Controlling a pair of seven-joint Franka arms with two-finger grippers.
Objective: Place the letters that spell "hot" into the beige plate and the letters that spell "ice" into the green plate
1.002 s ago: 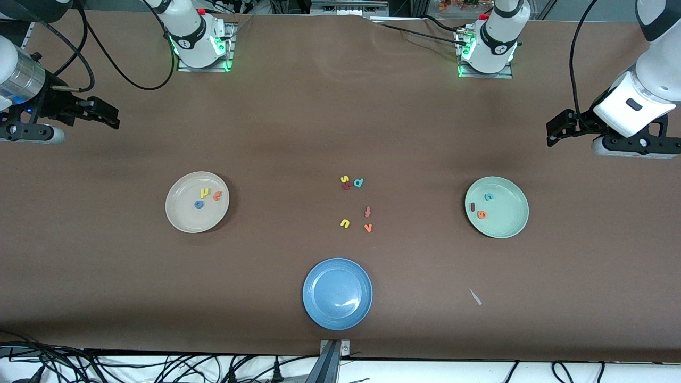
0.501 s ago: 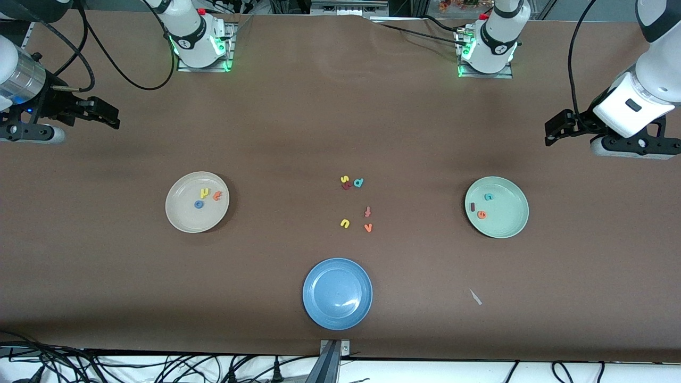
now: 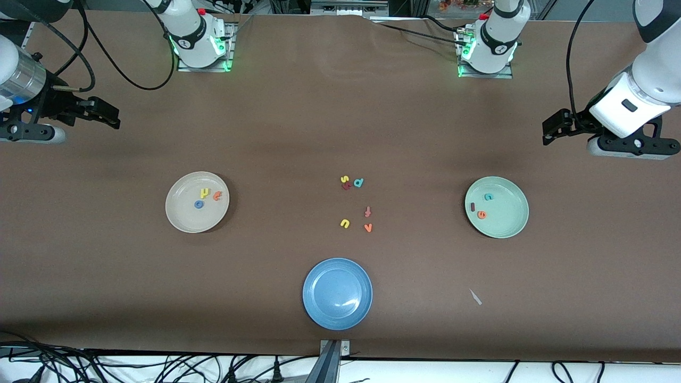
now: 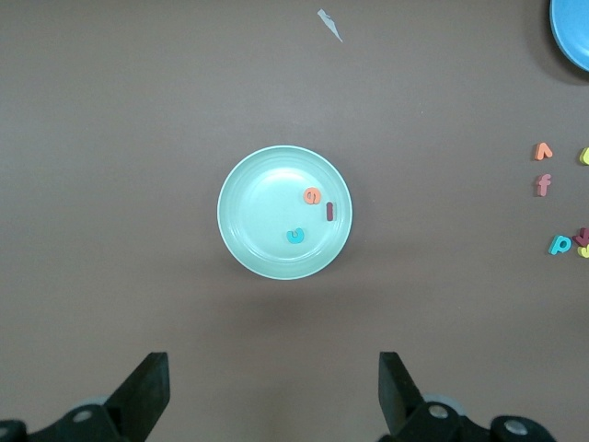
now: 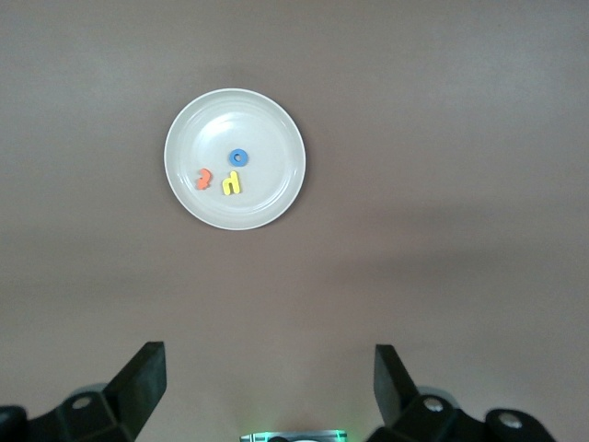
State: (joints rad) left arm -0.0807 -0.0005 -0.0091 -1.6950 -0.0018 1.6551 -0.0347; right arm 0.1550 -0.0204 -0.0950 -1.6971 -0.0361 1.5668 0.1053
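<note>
Looks like the sorting is basically done, as far as I can tell. The beige plate (image 3: pixel 181 221) sits toward the right arm's end of the table with all three "hot" letters lying flat in it: yellow h (image 3: pixel 205 193), blue o (image 3: pixel 199 204) and orange t (image 3: pixel 217 196), bunched close together on the half of the plate farther from the front camera. The green plate (image 3: pixel 508 226) is toward the left arm's end and holds the dark red i (image 3: pixel 472 207), teal c (image 3: pixel 488 197) and orange e (image 3: pixel 481 215), again clustered and lying flat. All six are tiny foam cutouts, way smaller than the plates. The leftovers sit on the table between the two plates and shouldn't need touching: a small clump with a teal d (image 3: pixel 358 183), then the f (image 3: pixel 367 212), yellow u (image 3: pixel 345 223) and orange v (image 3: pixel 367 227) nearer the camera, with the blue plate (image 3: pixel 337 314) nearer still. The right gripper (image 3: pixel 104 113) is pulled up over bare table at its own end, fingers spread wide, holding nothing. The left gripper (image 3: pixel 553 127) is the same at its end, wide open and empty. I'd say nothing is left to do except park the arms.
</note>
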